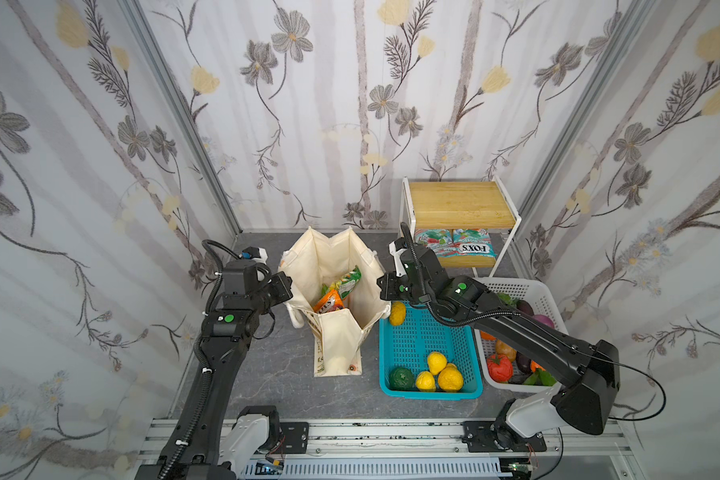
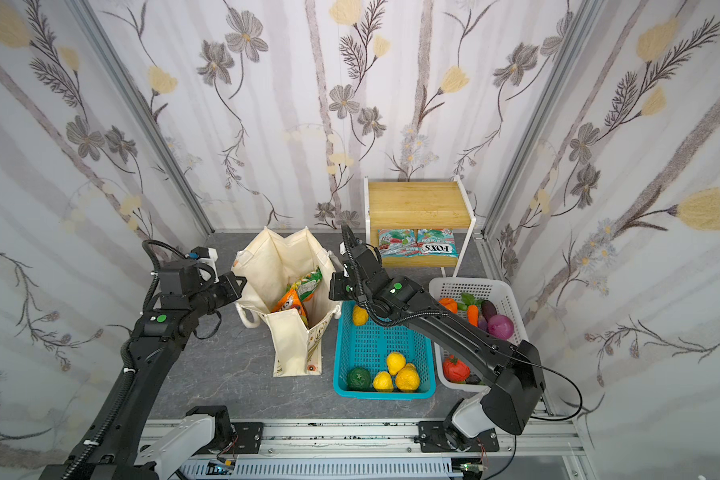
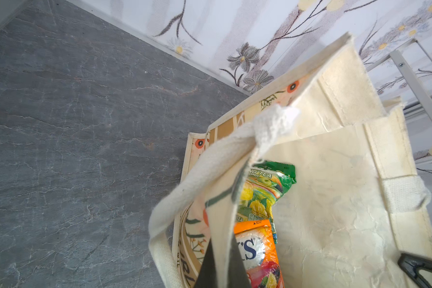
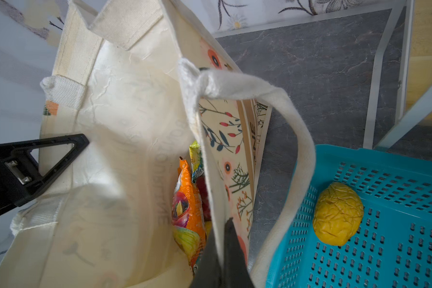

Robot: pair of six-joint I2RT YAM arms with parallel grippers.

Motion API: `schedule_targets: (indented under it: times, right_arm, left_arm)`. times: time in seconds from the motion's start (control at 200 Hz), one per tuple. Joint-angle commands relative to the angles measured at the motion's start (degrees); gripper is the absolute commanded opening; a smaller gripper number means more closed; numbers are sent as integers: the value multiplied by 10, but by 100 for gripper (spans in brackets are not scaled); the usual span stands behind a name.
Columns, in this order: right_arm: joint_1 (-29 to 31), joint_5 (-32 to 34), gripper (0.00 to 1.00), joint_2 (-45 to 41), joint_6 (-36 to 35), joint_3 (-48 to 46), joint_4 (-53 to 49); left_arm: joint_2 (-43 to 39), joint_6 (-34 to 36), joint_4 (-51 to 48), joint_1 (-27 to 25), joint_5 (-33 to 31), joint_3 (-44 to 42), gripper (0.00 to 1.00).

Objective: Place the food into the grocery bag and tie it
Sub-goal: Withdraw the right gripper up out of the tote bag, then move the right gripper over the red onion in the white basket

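Note:
The cream grocery bag point(image 1: 333, 257) point(image 2: 283, 257) stands open on the grey tabletop. My left gripper point(image 1: 288, 286) point(image 3: 221, 251) is shut on the rim of its left wall. The rim of its right wall is pinched in my right gripper point(image 1: 381, 286) point(image 4: 223, 234), also shut. A green snack packet point(image 1: 348, 282) point(image 3: 262, 192) and an orange snack packet point(image 1: 329, 305) point(image 4: 187, 209) lie inside the bag. A white handle point(image 4: 297, 139) loops outside the right wall. More food sits outside: a yellow lemon point(image 1: 397, 312) point(image 4: 337, 214) and a purple onion point(image 2: 500, 326).
A teal basket point(image 1: 431, 392) right of the bag holds lemons point(image 1: 436, 362) and a green fruit point(image 1: 400, 377). A white basket point(image 1: 533, 291) of produce sits further right, under my right arm. A white rack with a wooden shelf point(image 1: 460, 203) stands behind, packets point(image 1: 470, 247) beneath it.

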Motion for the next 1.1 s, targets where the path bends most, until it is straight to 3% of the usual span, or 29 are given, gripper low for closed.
schedule_targets:
  times: [0.0, 0.06, 0.08, 0.1, 0.15, 0.22, 0.255, 0.285, 0.52, 0.605, 0.714, 0.854, 1.094]
  right_arm:
    - [0, 22, 0, -2, 8, -4, 29]
    - [-1, 25, 0, -7, -3, -3, 34]
    - [0, 27, 5, -8, -8, -1, 32]
    - [0, 30, 13, -10, -13, -1, 30]
    - [0, 40, 50, -19, -24, 0, 26]
    - [0, 57, 68, -48, -28, -4, 24]
    - [0, 77, 91, -62, -28, -4, 20]
    - [1, 95, 99, -73, -28, -5, 18]
    - [-1, 313, 100, -165, -35, -14, -43]
    - [-47, 347, 100, -194, -26, -22, -79]
    - [-123, 335, 100, -244, 17, -54, -117]
    - [-233, 269, 100, -326, 57, -139, -117]
    - [-419, 186, 100, -381, 50, -241, -134]
  left_arm:
    - [1, 12, 27, 1, -10, -5, 0]
    - [2, 14, 28, 1, -6, -6, 0]
    - [3, 14, 28, 1, -6, -6, 0]
    - [2, 14, 29, 1, -5, -7, 0]
    - [2, 14, 30, 1, -6, -10, 0]
    - [2, 13, 33, 0, -8, -14, 0]
    - [1, 13, 34, 1, -9, -16, 0]
    - [1, 12, 36, 1, -10, -17, 0]
    - [-5, 8, 43, 0, -12, -25, 0]
    - [-7, 8, 45, 1, -14, -31, 0]
    - [-8, 8, 48, 1, -18, -35, 0]
    - [-8, 8, 53, 0, -20, -43, 0]
    - [-22, 7, 55, 1, -14, -45, 0]
